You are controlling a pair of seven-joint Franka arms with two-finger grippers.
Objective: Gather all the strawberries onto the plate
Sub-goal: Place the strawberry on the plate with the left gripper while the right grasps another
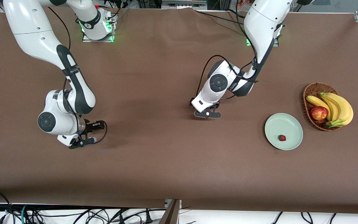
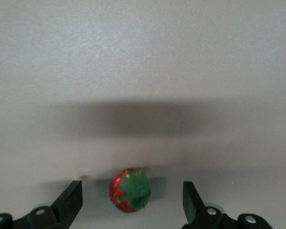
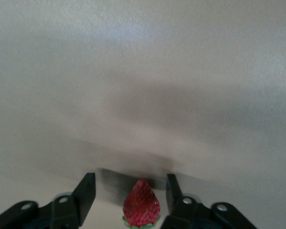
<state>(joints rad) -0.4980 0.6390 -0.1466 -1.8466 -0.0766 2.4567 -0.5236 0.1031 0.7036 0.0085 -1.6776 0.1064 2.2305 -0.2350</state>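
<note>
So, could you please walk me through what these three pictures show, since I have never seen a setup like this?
Two white robot arms stand at a brown table, each ending in a two-finger claw. The large picture looks down from a high camera facing them; the two small ones come from cameras on the arms' wrists.

The left claw is down at the middle of the table, fingers wide apart around a strawberry but not touching it. The right claw is low at its own end of the table, fingers close on either side of a second strawberry, not clearly gripping it.

Toward the left arm's end lies a mint-green plate holding a third strawberry. Beside it, a wicker basket holds bananas and an apple.
</note>
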